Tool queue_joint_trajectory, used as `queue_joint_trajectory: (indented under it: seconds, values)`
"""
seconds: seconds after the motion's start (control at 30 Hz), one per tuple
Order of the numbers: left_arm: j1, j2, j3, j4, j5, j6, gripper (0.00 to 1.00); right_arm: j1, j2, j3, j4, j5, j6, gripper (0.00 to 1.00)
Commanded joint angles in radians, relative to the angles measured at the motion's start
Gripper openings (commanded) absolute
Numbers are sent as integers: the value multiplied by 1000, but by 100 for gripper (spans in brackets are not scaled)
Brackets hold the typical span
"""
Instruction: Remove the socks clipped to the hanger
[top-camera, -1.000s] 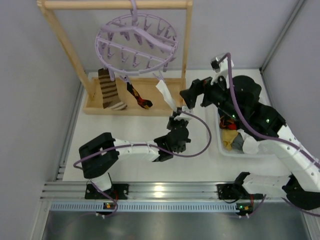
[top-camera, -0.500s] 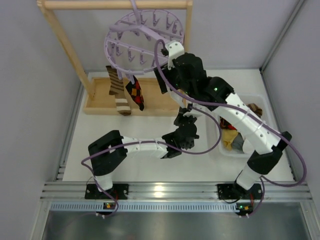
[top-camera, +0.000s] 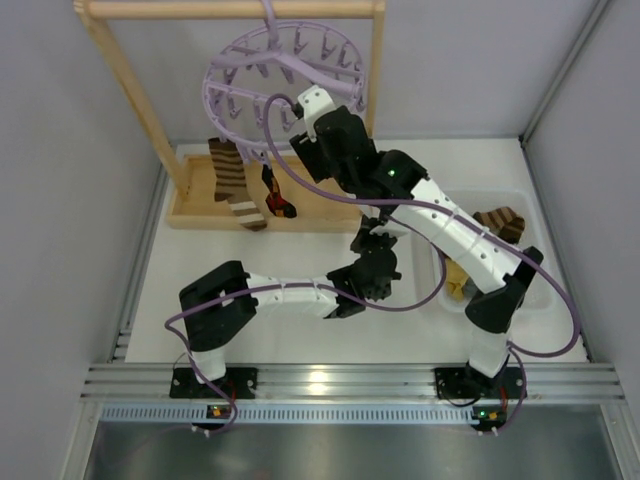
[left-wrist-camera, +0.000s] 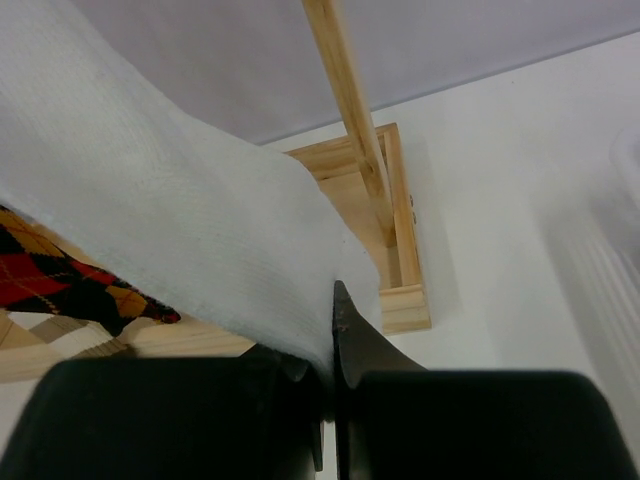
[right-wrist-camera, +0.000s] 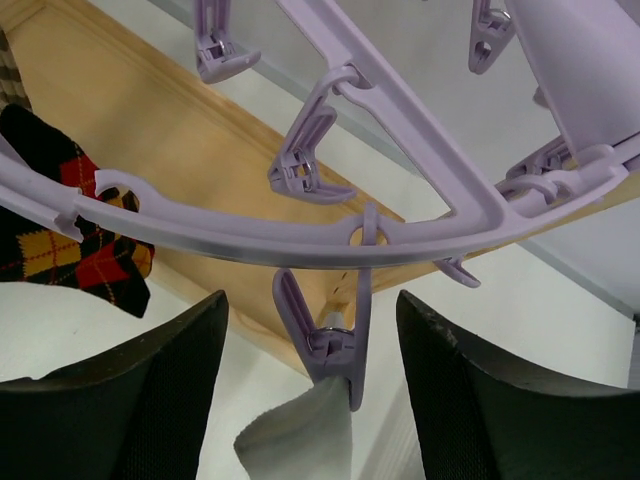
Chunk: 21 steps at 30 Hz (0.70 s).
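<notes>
**Q:** What has moved in the last second?
**A:** The right arm has swung from above the bin up to the hanger (top-camera: 212, 100), which now hangs a little further right. The left arm has barely shifted.

**Q:** What are the setting's largest elements?
**A:** Grey walls (top-camera: 60, 200) enclose a white table (top-camera: 290, 335). A wooden rack (top-camera: 130, 95) stands at the table's far edge and carries the hanger by its hook.

**Q:** What containers are there, and what do they hold?
**A:** A clear bin (top-camera: 540, 255) sits at the right of the table. It holds a brown striped sock (top-camera: 500, 222) and a yellow sock (top-camera: 458, 282); the right arm hides the rest.

**Q:** Where are the socks and grippers?
**A:** A banded sock (top-camera: 232, 180) and an argyle sock (top-camera: 275, 195) dangle from the hanger's near side. A white sock (right-wrist-camera: 295, 440) hangs from one peg (right-wrist-camera: 335, 350).
The right gripper (right-wrist-camera: 310, 310) has its jaws apart, one on each side of that peg. The left gripper (left-wrist-camera: 328, 345) has its jaws together, clamped on the white sock's lower end.
</notes>
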Motion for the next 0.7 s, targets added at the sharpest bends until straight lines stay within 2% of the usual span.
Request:
queue_joint_trajectory:
  seconds: [0.0,0.23,0.5,0.67]
  values:
    - [-20,13,32,-3,18,17,0,18,10,53,29,56,-40,65]
    - [-27,8,27,-3,20,21,0,20,25,52,72,110,-53,52]
    - [-28,13,21,-3,18,24,0,29,30,50,91,118,-57,57]
    - [-30,10,15,-3,18,15,0,33,33,52,101,115,-50,45]
